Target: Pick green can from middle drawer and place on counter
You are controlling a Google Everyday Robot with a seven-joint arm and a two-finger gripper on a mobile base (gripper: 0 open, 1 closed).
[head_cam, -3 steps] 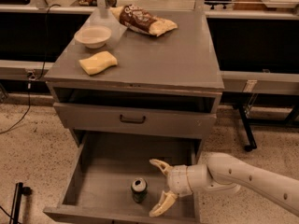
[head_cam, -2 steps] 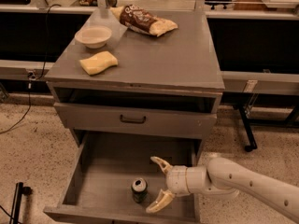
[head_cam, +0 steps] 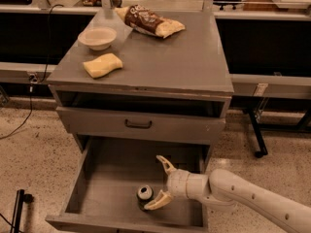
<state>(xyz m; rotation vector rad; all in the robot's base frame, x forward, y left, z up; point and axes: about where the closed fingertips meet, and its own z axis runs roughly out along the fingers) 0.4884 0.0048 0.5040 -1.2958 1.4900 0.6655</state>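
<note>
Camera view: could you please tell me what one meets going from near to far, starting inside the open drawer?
The green can in the middle drawer, with the open gripper beside it → drawer front → yellow sponge → bowl → snack bag.

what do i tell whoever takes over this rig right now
The pincer is open, low inside the middle drawer, fingers spread just right of the green can.
The green can stands upright on the drawer floor near the front, not gripped.
The counter holds a bowl, a sponge and a snack bag.
Done: drawer open, pincer at the can.
Left: close on the can, lift it out, set it on the counter.
</note>
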